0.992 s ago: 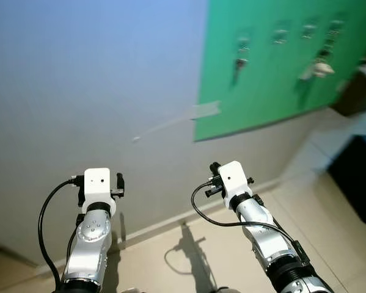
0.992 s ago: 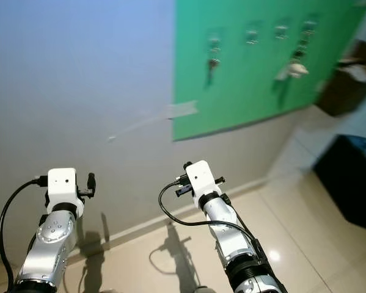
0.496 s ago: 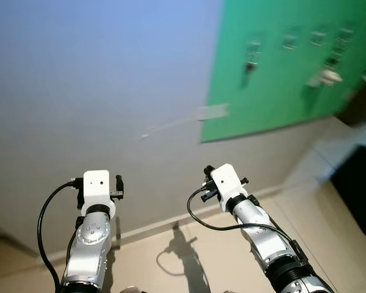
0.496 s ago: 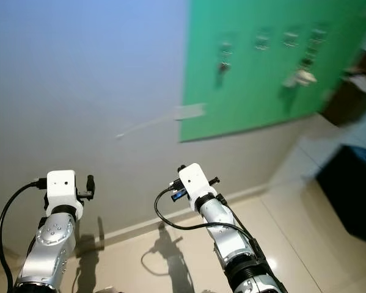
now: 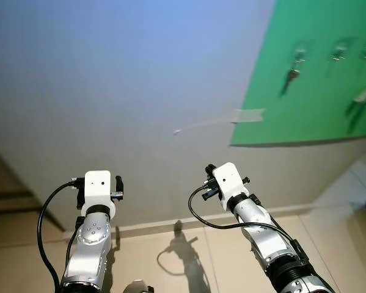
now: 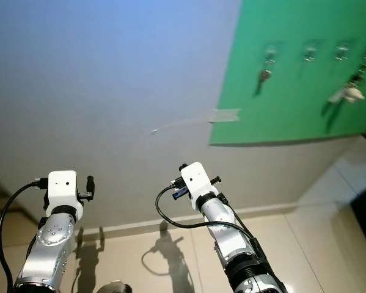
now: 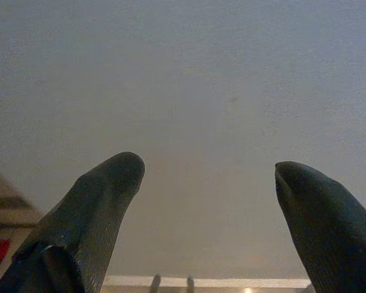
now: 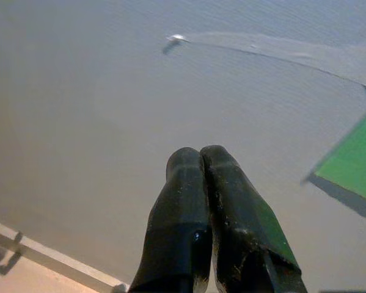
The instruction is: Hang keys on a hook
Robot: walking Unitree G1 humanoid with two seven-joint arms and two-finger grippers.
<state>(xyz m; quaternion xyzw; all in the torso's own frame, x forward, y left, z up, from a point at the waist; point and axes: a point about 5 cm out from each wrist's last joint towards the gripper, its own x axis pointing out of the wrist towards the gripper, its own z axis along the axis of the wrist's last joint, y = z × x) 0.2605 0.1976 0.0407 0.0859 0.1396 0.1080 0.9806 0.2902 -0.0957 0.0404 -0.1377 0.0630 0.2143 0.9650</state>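
1. The left gripper [image 7: 207,177] is at the lower left of the head views, raised toward the grey wall [image 5: 109,91]; its two black fingers [image 7: 97,207] stand wide apart with nothing between them.
2. The right gripper [image 8: 202,160] is at the lower centre, also facing the wall, its fingers pressed together with nothing seen between them.
3. Below them lies a beige tiled floor [image 5: 231,256] with the arms' shadows.
4. A strip of tape [image 5: 247,115] joins the wall to the green board [image 5: 317,73] in the upper right.
5. On the board a row of hooks [image 6: 309,50] runs across. One key [image 5: 289,77] hangs from the leftmost hook, long axis vertical, pointing down. A bunch of keys [image 6: 344,93] hangs at the far right edge.
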